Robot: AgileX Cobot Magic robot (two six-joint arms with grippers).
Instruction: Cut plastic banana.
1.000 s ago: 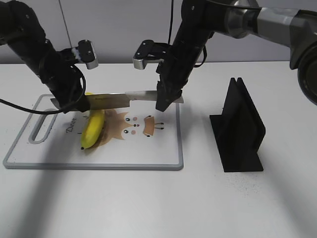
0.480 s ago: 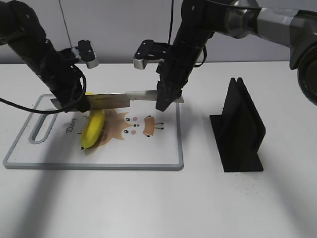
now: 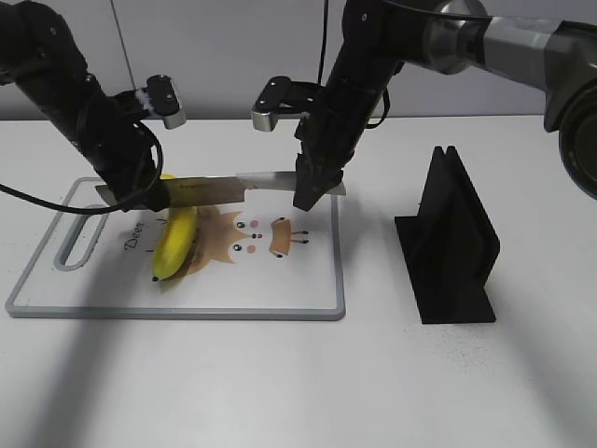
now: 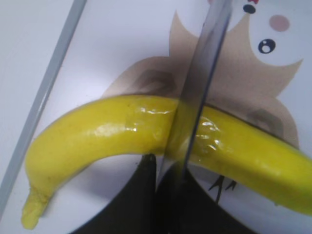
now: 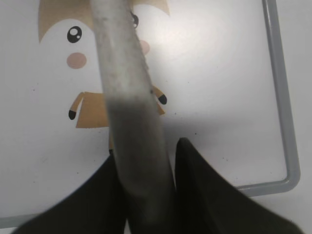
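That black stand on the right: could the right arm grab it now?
Probably not as things stand: the right gripper is holding the long silver knife, though nothing lies between it and the black slotted stand.

White table (image 3: 280,373): grey-rimmed cutting board (image 3: 308,280) at left of frame, black slotted stand (image 3: 452,247) at right, well apart.

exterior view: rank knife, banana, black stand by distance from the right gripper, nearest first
1. Knife: in the right gripper, blade running left across the board.
2. Banana: left of the gripper, lying on the cutting board under the blade's far end.
3. Black stand: off the board, to the gripper's right on the table. Its gap looks only slightly larger than the banana's, so ranks 2 and 3 are close.
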